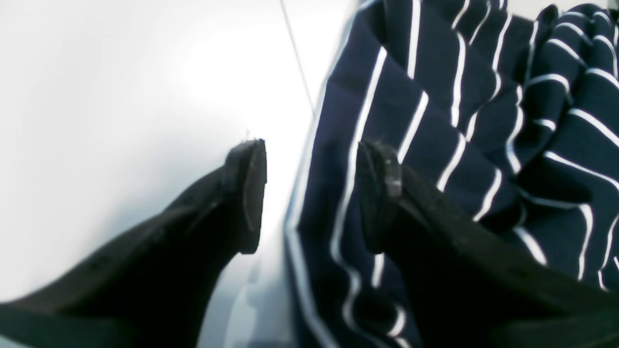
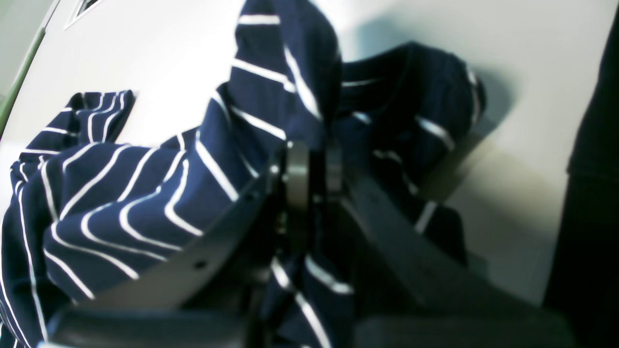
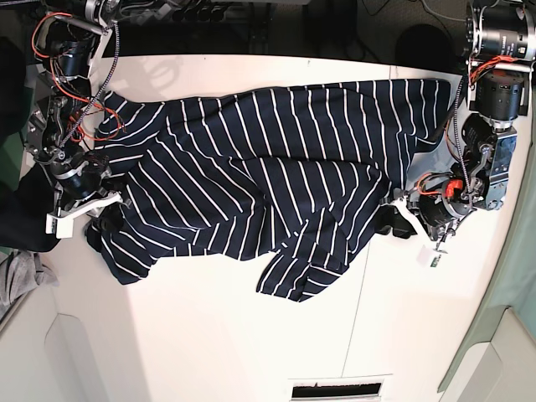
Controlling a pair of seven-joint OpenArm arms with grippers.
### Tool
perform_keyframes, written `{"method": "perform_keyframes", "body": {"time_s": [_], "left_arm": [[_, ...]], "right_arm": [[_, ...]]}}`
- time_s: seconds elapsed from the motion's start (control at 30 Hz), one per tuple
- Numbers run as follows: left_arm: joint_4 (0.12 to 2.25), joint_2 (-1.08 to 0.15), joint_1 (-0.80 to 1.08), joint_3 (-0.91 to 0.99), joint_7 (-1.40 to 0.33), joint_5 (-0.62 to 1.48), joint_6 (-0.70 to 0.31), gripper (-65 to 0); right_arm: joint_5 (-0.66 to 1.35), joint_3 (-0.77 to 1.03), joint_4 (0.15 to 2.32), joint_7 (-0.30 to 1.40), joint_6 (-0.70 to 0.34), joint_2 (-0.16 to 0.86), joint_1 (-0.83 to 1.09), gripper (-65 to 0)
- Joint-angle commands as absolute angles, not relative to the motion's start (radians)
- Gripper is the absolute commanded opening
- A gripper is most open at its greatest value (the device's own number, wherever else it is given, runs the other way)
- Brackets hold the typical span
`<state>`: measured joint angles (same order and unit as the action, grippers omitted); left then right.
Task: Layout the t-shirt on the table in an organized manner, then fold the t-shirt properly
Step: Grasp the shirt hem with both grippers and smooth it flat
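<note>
- No text, label, brand, number or sign is readable in any view.
- The t-shirt [image 3: 268, 176] shows only plain white stripes, with no print or tag lettering.
- The table [image 3: 209, 335] shows a thin dark line and a black rectangle with a white border at its front edge.
</note>
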<state>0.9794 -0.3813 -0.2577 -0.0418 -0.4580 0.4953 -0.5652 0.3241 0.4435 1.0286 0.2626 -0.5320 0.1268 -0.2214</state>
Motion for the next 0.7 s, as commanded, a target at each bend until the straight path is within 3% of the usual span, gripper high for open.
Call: {"method": "perform_keyframes", "body": {"time_s": [0.0,0.07,0.27,0.3,0.43,0.57,0.67], "left_arm": [[0.993,-0.383,-0.276,-0.038,-0.442,0.496,-0.572,-32.8],[0.988,-0.373,-0.276,-0.038,-0.442,0.488,-0.555,-36.1],[0.927,-0.351,-0.277,-0.042,-0.413,0.443,-0.509,-63.2],[0.913,-0.348,-0.277,-0.046,-0.404,0.421,-0.509,-65.0],[0.882,-0.351,-0.276,-0.085,-0.384,0.39,-0.552,-65.0],[0.884,-0.38,-0.278,-0.092,-0.301,0.419,-0.698,-65.0],[0.884,-0.424,-0.291,-0.092,-0.262,0.462,-0.698,-65.0]], "right_arm": [[0.35,0.445,1.048,0.239,-0.551,0.135,-0.241,-65.0],[0.35,0.445,1.048,0.239,-0.551,0.135,-0.241,-65.0],[0.351,0.445,1.048,0.24,-0.55,0.135,-0.241,-65.0],[0.352,0.445,1.048,0.239,-0.55,0.135,-0.241,-65.0],[0.352,0.445,1.048,0.239,-0.55,0.135,-0.242,-65.0],[0.351,0.445,1.048,0.239,-0.55,0.135,-0.241,-65.0],[0.348,0.445,1.048,0.24,-0.55,0.136,-0.241,-65.0]]}}
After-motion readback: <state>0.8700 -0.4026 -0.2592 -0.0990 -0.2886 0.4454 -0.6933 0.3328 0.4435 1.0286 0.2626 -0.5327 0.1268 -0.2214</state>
